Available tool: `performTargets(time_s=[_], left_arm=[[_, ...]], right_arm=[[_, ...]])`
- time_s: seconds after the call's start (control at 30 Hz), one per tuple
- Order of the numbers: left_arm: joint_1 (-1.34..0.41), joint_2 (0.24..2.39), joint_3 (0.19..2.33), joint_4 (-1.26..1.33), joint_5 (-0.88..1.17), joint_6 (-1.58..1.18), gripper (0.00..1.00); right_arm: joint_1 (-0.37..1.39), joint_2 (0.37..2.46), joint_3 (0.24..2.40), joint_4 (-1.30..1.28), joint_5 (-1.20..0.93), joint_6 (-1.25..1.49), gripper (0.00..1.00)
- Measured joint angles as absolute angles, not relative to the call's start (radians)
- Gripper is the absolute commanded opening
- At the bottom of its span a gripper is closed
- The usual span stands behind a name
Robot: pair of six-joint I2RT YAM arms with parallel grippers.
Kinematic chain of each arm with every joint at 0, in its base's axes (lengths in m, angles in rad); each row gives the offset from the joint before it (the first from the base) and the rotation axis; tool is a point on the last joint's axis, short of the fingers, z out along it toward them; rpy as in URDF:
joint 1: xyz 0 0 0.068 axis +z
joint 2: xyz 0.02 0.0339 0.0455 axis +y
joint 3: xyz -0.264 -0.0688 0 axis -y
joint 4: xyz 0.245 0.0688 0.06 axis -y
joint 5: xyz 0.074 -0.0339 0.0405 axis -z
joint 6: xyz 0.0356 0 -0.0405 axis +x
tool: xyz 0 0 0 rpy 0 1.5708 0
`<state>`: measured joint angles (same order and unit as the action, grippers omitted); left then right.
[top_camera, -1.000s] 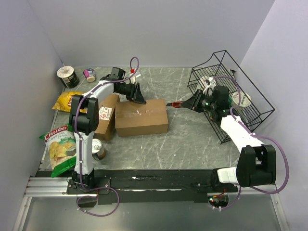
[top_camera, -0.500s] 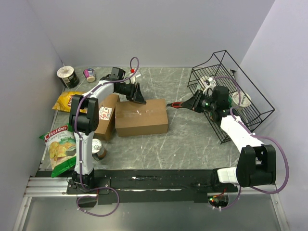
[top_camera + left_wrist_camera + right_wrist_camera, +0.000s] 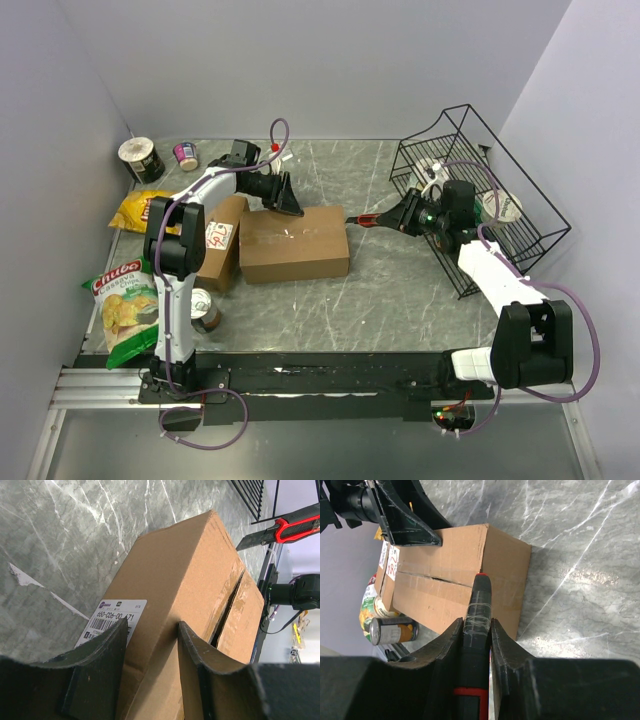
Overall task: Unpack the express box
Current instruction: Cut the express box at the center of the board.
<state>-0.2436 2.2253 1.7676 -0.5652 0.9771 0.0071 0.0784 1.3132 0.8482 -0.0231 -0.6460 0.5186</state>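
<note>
Box (image 3: 295, 243) lies flat at the centre of the worktop (image 3: 400, 290). The left gripper (image 3: 289, 206), jaws apart, sits at its 12 o'clock edge. The right gripper (image 3: 400, 215), jaws clamped on the knife (image 3: 365, 217), holds the blade tip at the 2 o'clock corner, near the end of the lid seam (image 3: 432, 578). Judgement: keep the blade shallow and draw it straight along the seam toward 9 o'clock while the left arm pins the box against sliding.

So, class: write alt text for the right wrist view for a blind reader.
The right gripper clamps a red-and-black cutter, its tip pointing at the near edge of a brown cardboard box on a grey marbled table. The left gripper sits at the box's upper edge, and a can lies to the left.
</note>
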Motion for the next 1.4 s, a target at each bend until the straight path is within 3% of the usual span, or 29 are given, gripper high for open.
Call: performTargets(time_s=[1.4], left_arm=[[-0.246,2.253,1.818,-0.618,0.967,0.003,0.01]], right_arm=[[0.060,1.287,0.847,-0.136,-0.730,0.472,0.00]])
